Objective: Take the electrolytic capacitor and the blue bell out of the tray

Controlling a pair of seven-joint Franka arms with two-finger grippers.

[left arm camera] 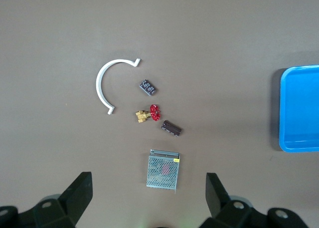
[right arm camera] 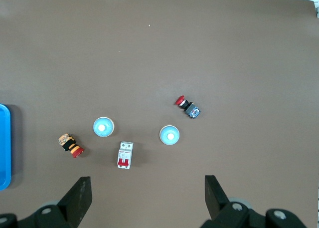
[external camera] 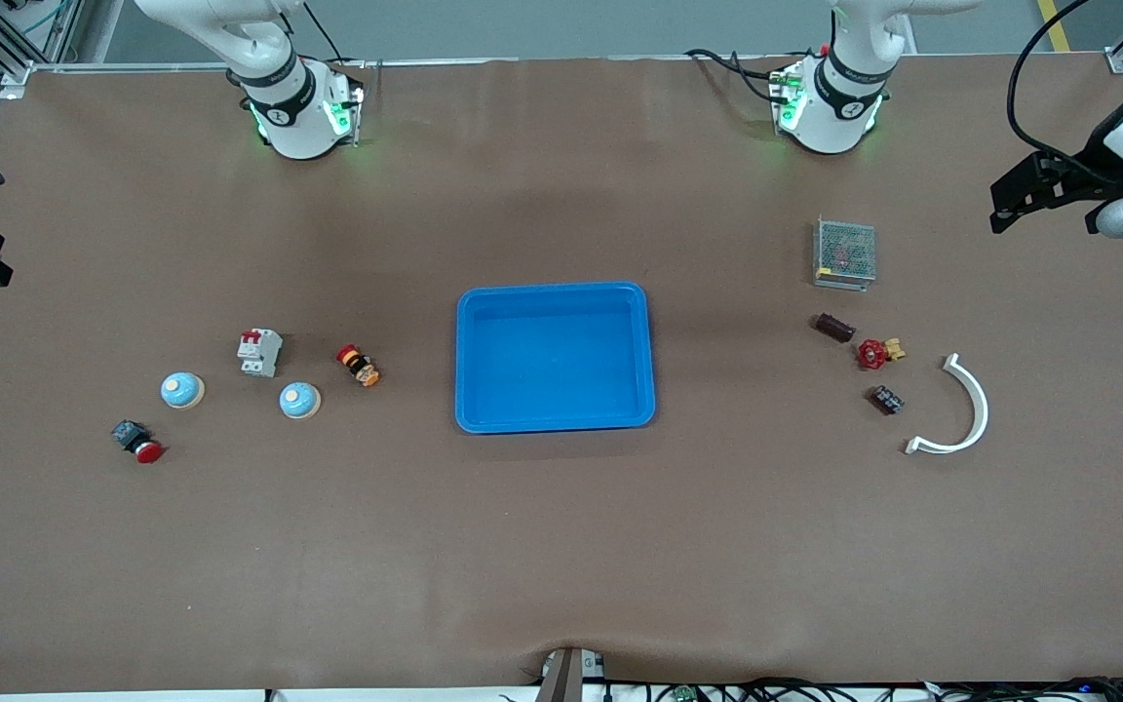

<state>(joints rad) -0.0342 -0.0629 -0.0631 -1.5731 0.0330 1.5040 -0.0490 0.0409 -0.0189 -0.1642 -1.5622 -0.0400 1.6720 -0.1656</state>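
The left gripper (left arm camera: pixel 147 195) hangs released and empty, fingers spread wide, high over the left arm's end of the surface (external camera: pixel 561 546). Below it lies a cluster of parts. The dark brown capacitor (external camera: pixel 834 327) lies on its side, clear of the gripper, just nearer the front camera than the metal mesh box (external camera: pixel 844 253). Just beside the capacitor sits a red-handled brass valve (external camera: pixel 879 352), then a small black terminal block (external camera: pixel 886 400), and a white curved bracket (external camera: pixel 961 409) farther toward the table's end.

The right gripper (right arm camera: pixel 147 195) is likewise spread wide and holds nothing, high over the right arm's end. Two pale blue bells lie under it: one bell (external camera: pixel 181 390) and a second bell (external camera: pixel 299 400), apart from each other, with a white circuit breaker (external camera: pixel 259 352) between them and slightly farther from the front camera. A red push button (external camera: pixel 138 442) lies nearest the camera, and an orange-and-black switch (external camera: pixel 359 366) lies toward the blue tray (external camera: pixel 554 292).

The tray sits in the middle of the surface, with nothing in it. Nothing stands between either gripper and its parts. In the front view both grippers are cut off at the picture's edges.
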